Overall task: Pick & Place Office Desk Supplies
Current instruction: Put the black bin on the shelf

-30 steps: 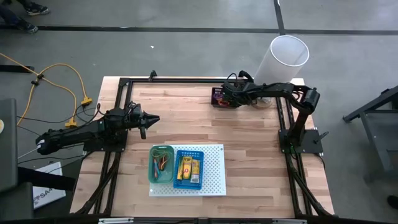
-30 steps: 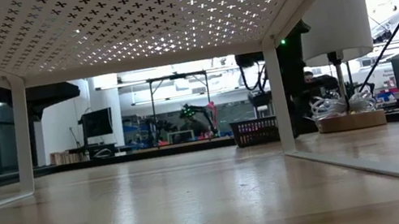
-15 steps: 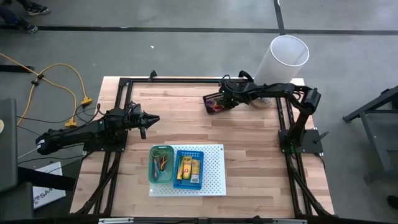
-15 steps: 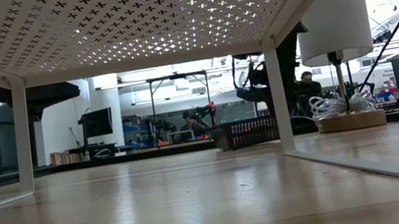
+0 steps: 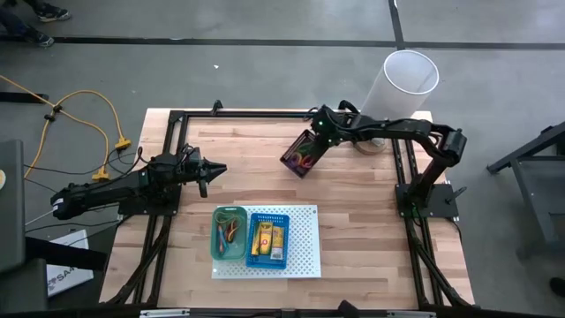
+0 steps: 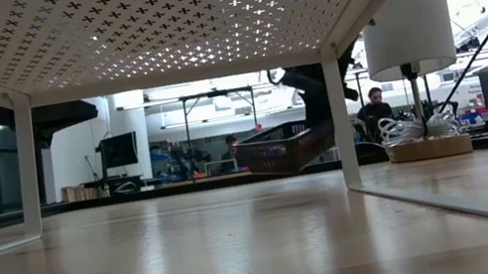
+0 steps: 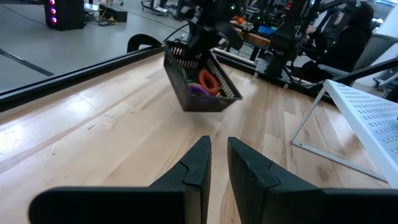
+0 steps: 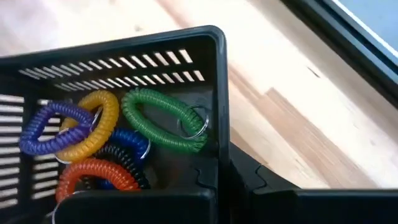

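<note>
My right gripper is shut on a black slotted bin, held tilted in the air over the far middle of the table. The bin holds coiled plastic loops: green, purple, yellow and orange. The low view shows the bin clear of the tabletop. My left gripper waits near the table's left side, its fingers a narrow gap apart, pointing at the bin. My right gripper grips the bin's short end wall next to a corner, coming from the table's right and far side. One finger shows outside the wall; the other shows inside the bin. The bin is lifted clear and tips down away from the fingers.
A white perforated board stands on legs at the near middle, carrying a teal bin of rubber bands and a blue bin of yellow packets. A tall white cylinder stands at the far right corner. A black frame rims the table.
My right gripper has raised the black bin off the table at the far edge and carried it toward the table's left and near side. The bin has turned about and tipped, its free end now slanting down. My left arm has kept still.
</note>
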You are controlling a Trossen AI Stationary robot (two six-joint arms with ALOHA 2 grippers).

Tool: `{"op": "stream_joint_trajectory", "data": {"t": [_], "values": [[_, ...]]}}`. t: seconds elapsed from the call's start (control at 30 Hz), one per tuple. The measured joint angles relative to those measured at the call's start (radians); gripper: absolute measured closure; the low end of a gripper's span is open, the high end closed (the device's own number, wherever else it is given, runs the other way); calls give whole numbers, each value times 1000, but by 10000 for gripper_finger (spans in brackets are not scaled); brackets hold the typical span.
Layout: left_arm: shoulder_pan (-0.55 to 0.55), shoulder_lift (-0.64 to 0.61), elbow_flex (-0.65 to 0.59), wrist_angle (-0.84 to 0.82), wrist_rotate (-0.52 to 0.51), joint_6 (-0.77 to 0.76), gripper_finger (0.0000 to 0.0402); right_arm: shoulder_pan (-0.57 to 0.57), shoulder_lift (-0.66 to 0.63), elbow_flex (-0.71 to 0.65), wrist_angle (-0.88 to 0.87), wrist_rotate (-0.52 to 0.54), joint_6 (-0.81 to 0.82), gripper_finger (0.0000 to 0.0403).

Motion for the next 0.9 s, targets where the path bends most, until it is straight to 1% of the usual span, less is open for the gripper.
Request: {"op": "stream_joint_trajectory", "data": {"t": [0.17,0.4,0.53,0.67,0.8,0.9], "values": [[0,0,0,0,0,0,351,-1,0,4,6,-51,-109,400],[0,0,0,0,0,0,351,-16,0,4,4,-110,-117,400],[0,0,0,0,0,0,351,-16,-1,5,7,-120,-117,400],[0,0,0,0,0,0,351,-26,-31,7,17,-128,-120,400],[0,0,0,0,0,0,351,-34,-57,49,-10,-159,-127,400],[0,0,0,0,0,0,351,-32,-73,112,-42,-196,-164,400]]}}
